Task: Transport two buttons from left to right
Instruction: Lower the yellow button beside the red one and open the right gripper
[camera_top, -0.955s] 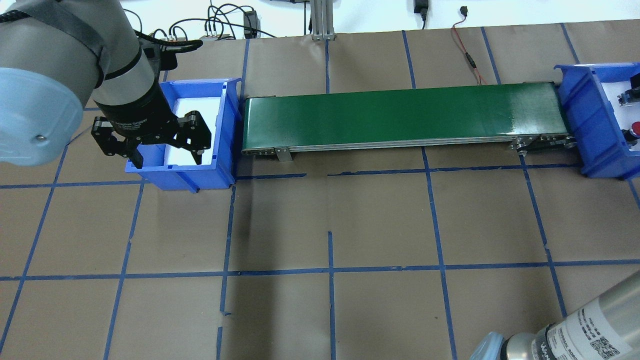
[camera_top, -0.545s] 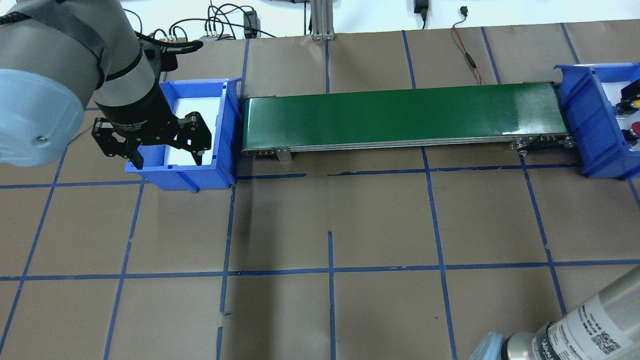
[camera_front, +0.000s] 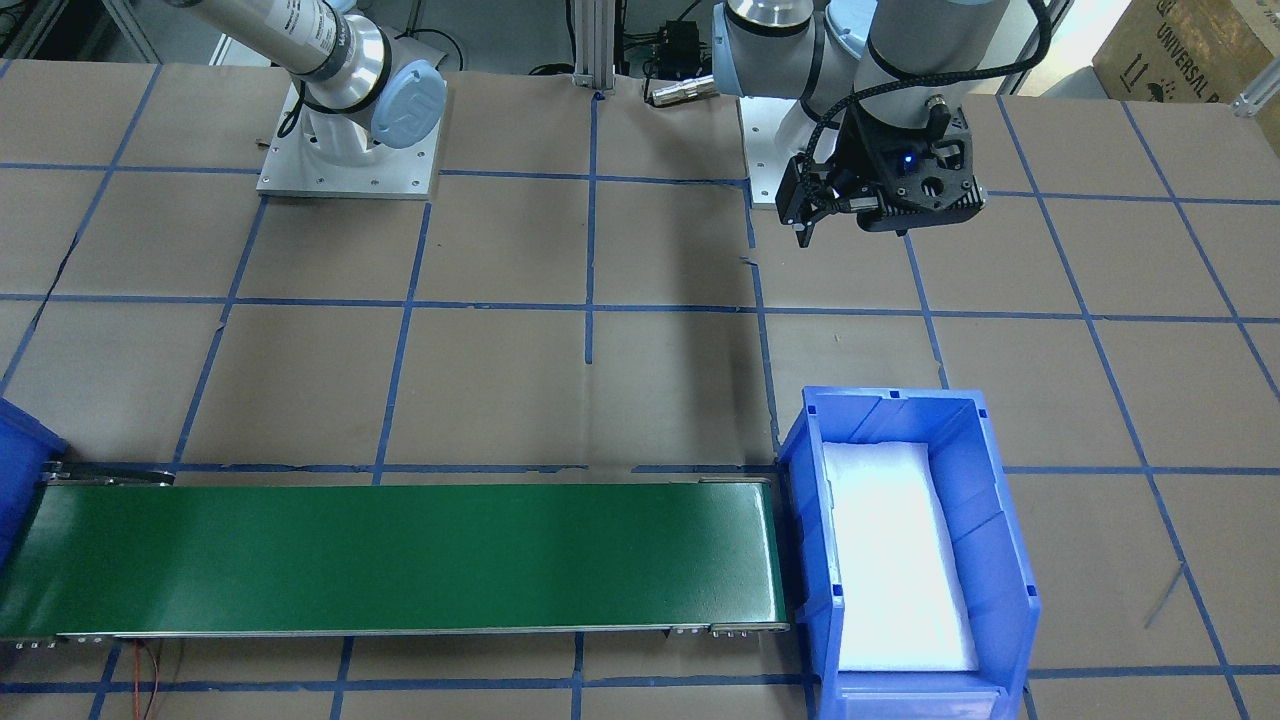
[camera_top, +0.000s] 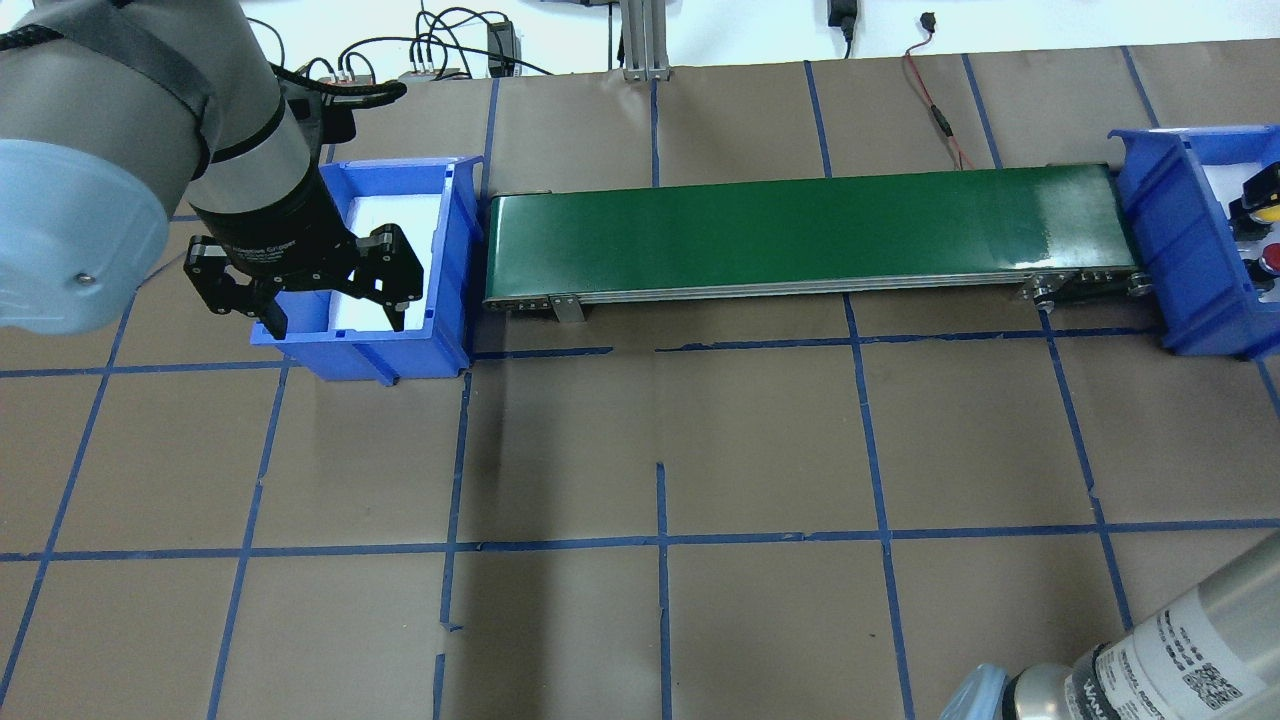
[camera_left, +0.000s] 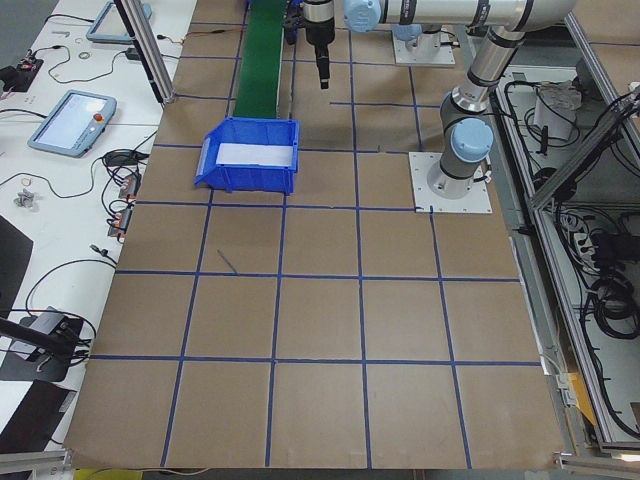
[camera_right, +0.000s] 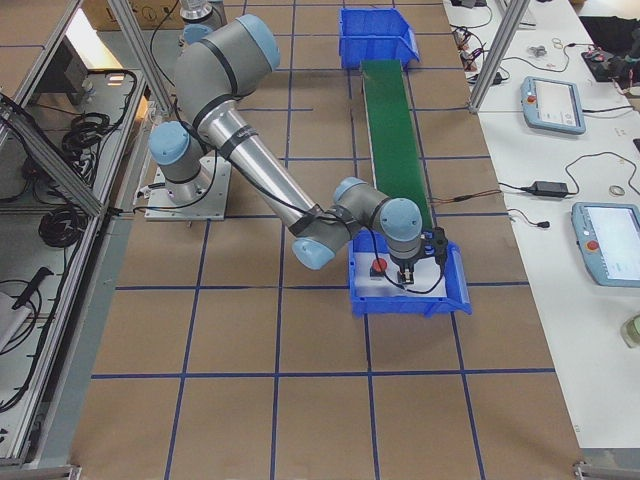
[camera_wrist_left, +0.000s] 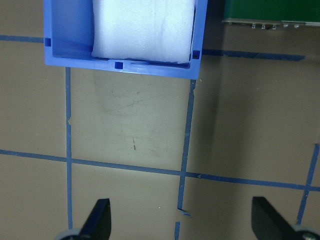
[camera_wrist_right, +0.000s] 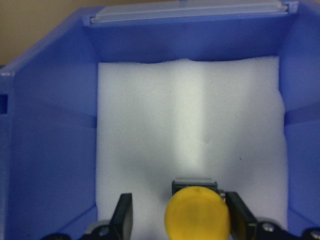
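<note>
The yellow button (camera_wrist_right: 197, 212) stands on the white foam in the right blue bin (camera_top: 1165, 230), between the fingers of my right gripper (camera_wrist_right: 180, 200). That gripper is open. Its left finger stands apart from the cap and its right finger is close beside it. The yellow cap (camera_top: 1268, 212) also shows in the overhead view. The red button (camera_top: 1272, 262) lies in the same bin, beside it (camera_right: 379, 266). My left gripper (camera_top: 338, 322) is open and empty. It hangs over the table just in front of the left blue bin (camera_top: 445, 300).
A green conveyor belt (camera_top: 800, 225) runs between the two bins. The left bin (camera_front: 990, 540) holds only white foam. Brown paper with blue tape lines covers the table (camera_top: 660, 450). Cables lie at the table's far edge.
At the right bin the right gripper has shifted and the yellow cap has come into view beside it. The left arm has not moved.
</note>
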